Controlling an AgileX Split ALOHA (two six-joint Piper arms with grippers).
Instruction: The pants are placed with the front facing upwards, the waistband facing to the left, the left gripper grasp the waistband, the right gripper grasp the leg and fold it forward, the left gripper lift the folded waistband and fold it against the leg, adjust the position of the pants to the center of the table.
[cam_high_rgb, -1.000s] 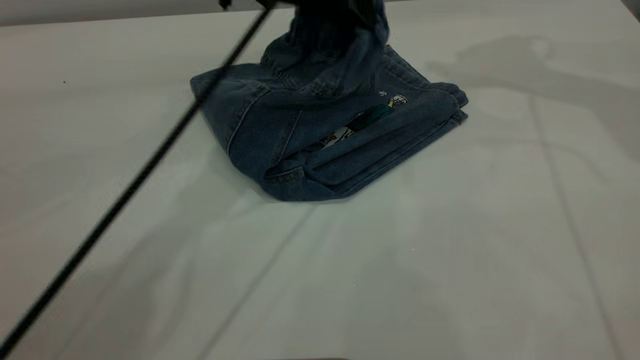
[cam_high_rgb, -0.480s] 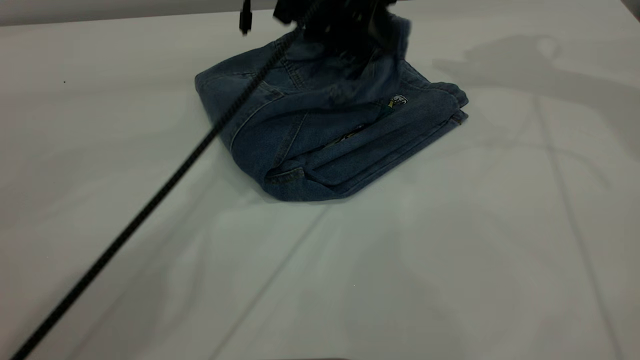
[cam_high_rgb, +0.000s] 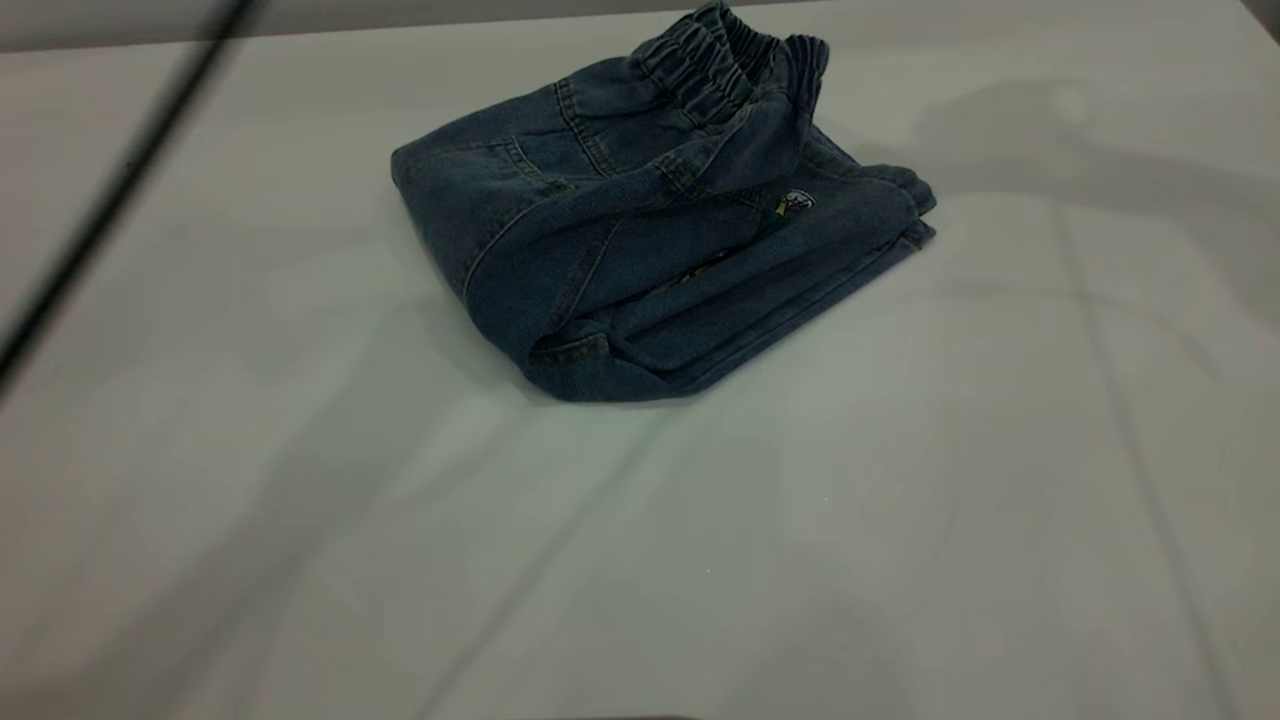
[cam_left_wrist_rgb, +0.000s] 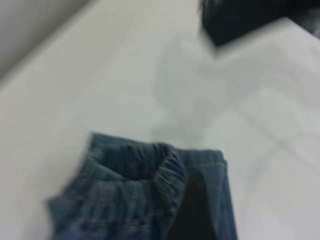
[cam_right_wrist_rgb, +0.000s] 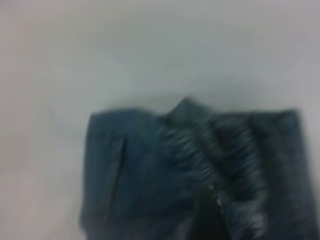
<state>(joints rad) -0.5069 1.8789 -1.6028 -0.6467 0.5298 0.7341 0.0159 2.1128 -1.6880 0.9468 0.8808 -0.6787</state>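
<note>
Denim pants (cam_high_rgb: 650, 230) are lying folded into a compact bundle on the white tabletop (cam_high_rgb: 900, 500), toward its far edge and a little left of the middle in the exterior view. The elastic waistband (cam_high_rgb: 725, 55) is sitting on top at the far side, ruffled and standing slightly up from the layers below. The folded legs (cam_high_rgb: 780, 280) are forming the lower layers, their hems reaching to the right. A small printed patch (cam_high_rgb: 797, 201) is peeking out between the layers.

Neither arm is showing in the exterior view; only a dark cable (cam_high_rgb: 120, 190) is crossing the upper left corner.

Left wrist view: the waistband (cam_left_wrist_rgb: 150, 172) is lying just beneath the camera, and a dark wedge, probably one finger of the left pincer (cam_left_wrist_rgb: 195, 210), is overlapping the cloth. Whether that pincer is spread or pressed together cannot be told.

Right wrist view: the pants (cam_right_wrist_rgb: 150, 170) are lying below, with a dark tip of the right pincer (cam_right_wrist_rgb: 206, 217) at the frame edge; its state cannot be told either.
</note>
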